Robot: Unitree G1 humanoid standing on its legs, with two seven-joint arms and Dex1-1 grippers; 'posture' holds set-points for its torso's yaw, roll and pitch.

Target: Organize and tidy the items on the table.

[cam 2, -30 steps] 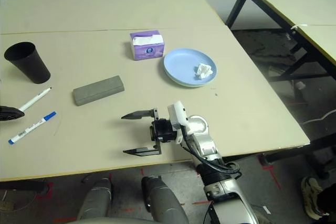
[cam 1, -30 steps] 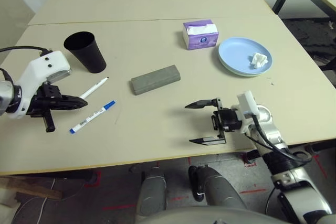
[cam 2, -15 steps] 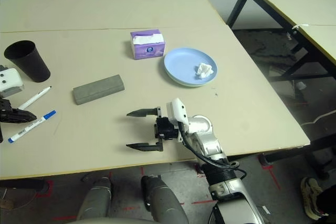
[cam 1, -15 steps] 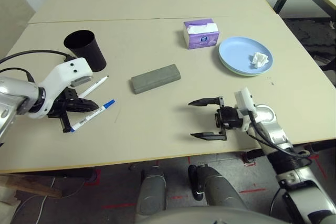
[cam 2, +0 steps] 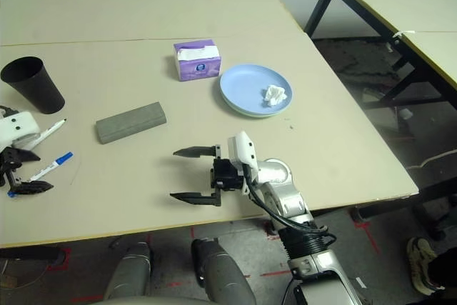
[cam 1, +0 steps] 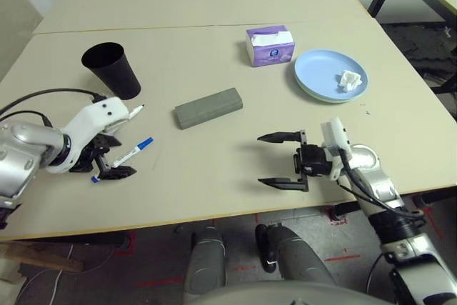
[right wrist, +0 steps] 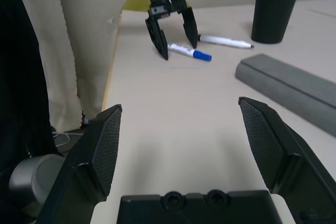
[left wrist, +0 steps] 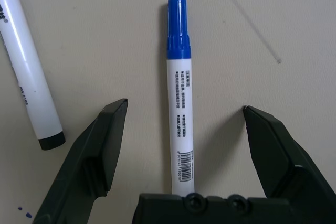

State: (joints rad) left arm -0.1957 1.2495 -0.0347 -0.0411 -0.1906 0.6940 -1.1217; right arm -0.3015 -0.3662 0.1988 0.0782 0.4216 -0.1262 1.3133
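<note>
1. Farthest left among the things on our desk (cam 1: 200,191), we have the black tapered cup (cam 1: 113,71), standing beyond the two markers.
2. Our left end effector (left wrist: 185,103) is spread wide, its fingers on either side of the blue-capped marker (left wrist: 180,93), with nothing pinched between them.
3. That marker lies on the desk, blue cap pointing away from us.
4. Just beside it lies the other white marker (left wrist: 29,72), outside the spread fingers, its tip near the foot of the cup.
5. Next we see the grey oblong glasses case (cam 1: 208,108), lying aslant near the middle of the desk.
6. Our right end effector (cam 1: 260,159) is spread too, empty, nearer to us than the case.
7. Beyond it stands the purple tissue box (cam 1: 270,46).
8. Rightmost on our desk, the blue plate (cam 1: 321,69) sits on the green plate (cam 1: 312,95), with the crumpled white tissue (cam 1: 350,81) lying in the blue one.
</note>
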